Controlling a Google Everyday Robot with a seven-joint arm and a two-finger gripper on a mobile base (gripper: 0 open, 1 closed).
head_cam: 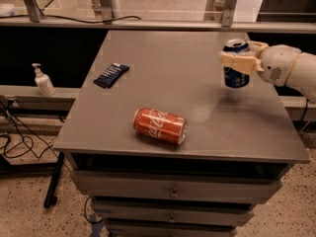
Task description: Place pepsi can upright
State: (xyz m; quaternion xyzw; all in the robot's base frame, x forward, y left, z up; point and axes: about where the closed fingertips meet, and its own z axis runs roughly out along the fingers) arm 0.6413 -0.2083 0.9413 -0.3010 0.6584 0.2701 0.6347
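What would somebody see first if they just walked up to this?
Probably the white gripper at the right side of the table, clamped around the upright pepsi can. Next, the orange-red Coca-Cola can lying on its side near the front edge, and a flat blue packet farther back left.

Single view: raised, before the front edge of the counter (163,93), angled down across its whole top (drawers (173,194) and floor (29,216) below); mid-range. Gripper (235,59) at frame right, fingers (240,62) clasping pepsi can (236,79).
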